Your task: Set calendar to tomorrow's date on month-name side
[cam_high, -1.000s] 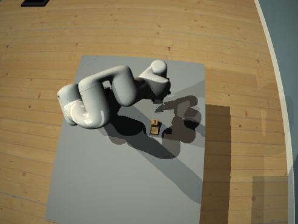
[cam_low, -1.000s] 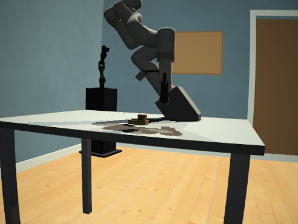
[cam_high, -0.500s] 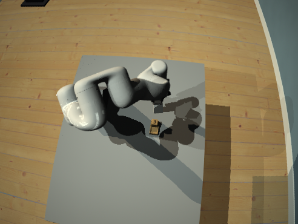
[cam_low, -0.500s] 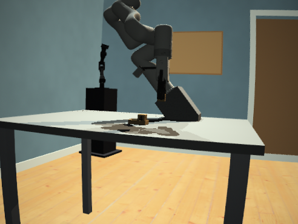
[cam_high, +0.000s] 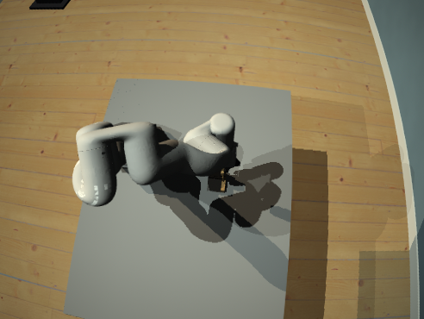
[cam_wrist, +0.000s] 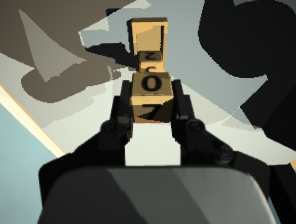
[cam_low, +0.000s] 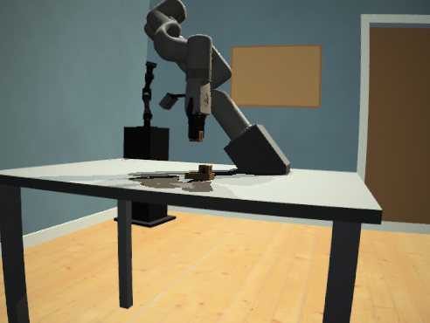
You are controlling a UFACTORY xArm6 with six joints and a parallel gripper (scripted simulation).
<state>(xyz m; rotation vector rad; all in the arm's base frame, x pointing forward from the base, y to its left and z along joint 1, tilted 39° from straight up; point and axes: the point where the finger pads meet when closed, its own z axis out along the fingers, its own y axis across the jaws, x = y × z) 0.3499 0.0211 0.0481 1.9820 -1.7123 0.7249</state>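
My gripper (cam_wrist: 151,92) (cam_low: 196,134) is shut on a wooden digit cube (cam_wrist: 151,92) (cam_low: 197,140). The cube shows a 0 on its far face and a 7 on its near face. I hold it well above the table (cam_low: 306,192) (cam_high: 172,267). Below and just ahead lies the wooden calendar tray (cam_wrist: 148,31) (cam_low: 191,175), flat on the table. The second cube (cam_wrist: 149,60) (cam_low: 204,168) stands in the tray; it shows a 2. In the overhead view the arm hides most of this, and only an orange sliver shows under the wrist.
The robot's dark base (cam_low: 258,150) sits on the table behind the tray. A black pedestal with a small second robot arm is on the floor beyond the table's far edge. Arm shadows fall across the table around the tray.
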